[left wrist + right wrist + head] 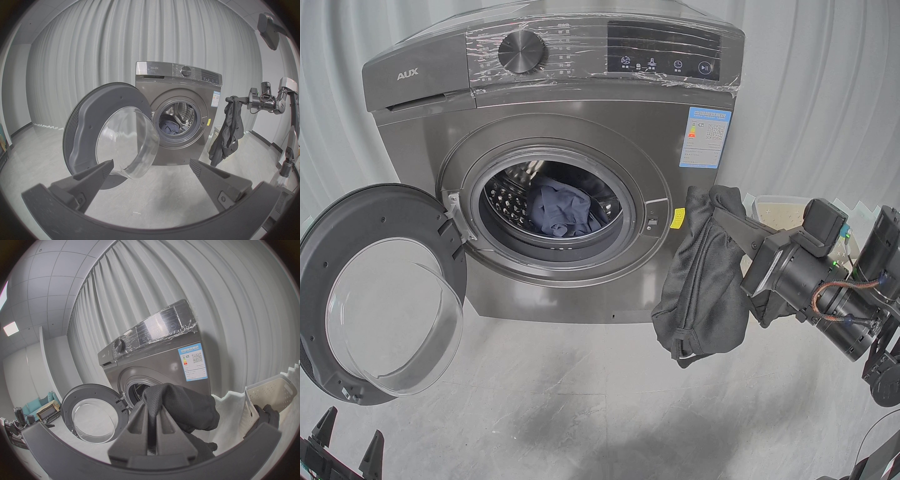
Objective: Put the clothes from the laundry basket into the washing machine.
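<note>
Washer faces the head view with its door swung wide open to the left. A blue garment lies in the drum, just inside the opening. To the right of the washer, the right gripper is clamped on the top of a black garment, which hangs free above the floor, level with the washer's front and apart from the opening. The basket stands behind that arm, just beside the washer's right side. The left gripper sits low at the left, below the door, with its jaws apart and nothing between them. In the left wrist view the left gripper is spread wide and looks over the floor at the open door and the washer. The blue garment shows in the drum, and the black garment dangles from the right gripper to the washer's right. In the right wrist view the right gripper is pressed shut on a fold of the black garment, which bunches over the fingers. The washer and its door lie beyond. The basket is off to one side with a dark cloth at its near edge; I cannot tell whether that cloth lies inside it.
</note>
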Available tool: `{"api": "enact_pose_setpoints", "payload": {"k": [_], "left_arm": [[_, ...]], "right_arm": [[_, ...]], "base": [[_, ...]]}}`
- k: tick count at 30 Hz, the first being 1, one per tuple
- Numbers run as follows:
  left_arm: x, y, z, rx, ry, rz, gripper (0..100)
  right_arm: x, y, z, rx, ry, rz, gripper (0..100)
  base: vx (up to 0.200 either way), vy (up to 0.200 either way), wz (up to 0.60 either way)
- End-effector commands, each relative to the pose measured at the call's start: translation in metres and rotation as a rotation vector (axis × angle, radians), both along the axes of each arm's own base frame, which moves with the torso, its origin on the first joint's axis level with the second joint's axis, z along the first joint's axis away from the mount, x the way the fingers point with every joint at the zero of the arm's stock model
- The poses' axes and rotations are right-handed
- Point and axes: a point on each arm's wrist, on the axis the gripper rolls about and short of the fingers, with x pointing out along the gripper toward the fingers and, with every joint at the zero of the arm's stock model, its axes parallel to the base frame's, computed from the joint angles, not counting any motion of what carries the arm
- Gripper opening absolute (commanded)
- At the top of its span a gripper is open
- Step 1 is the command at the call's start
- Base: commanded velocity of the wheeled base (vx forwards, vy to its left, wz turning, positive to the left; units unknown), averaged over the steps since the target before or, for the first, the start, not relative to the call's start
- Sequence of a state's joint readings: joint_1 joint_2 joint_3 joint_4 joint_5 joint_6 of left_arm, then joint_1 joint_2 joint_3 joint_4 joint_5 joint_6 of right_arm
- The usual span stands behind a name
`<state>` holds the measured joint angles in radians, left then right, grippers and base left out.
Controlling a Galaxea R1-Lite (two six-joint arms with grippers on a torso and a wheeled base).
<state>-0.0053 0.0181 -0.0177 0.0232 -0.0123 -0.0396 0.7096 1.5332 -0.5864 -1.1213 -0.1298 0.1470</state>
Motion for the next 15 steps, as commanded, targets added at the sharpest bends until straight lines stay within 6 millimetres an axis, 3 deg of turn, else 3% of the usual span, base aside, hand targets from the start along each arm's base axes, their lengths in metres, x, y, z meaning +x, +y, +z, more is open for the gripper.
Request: {"api": "enact_pose_setpoints", "payload": {"k": [1, 6, 15], "left_arm": [[-0.0006, 0.0000, -0.0032, 0.000, -0.008, -0.001, 100], [-0.0006, 0.0000, -0.0032, 0.000, -0.008, -0.001, 100], [-0.0006, 0.0000, -0.0032, 0.000, -0.008, -0.001, 100]], "right_arm": [[0.0018, 0.0007, -0.0021, -0.003, 0.007, -0.003, 0], [0.0017, 0.0011, -0.0029, -0.005, 0.009, -0.001, 0], [0.0015, 0.0015, -0.0041, -0.007, 0.013, 0.001, 0]], "base": [[0.000, 0.200, 0.00], [0.000, 0.200, 0.00], [0.000, 0.000, 0.00]]}}
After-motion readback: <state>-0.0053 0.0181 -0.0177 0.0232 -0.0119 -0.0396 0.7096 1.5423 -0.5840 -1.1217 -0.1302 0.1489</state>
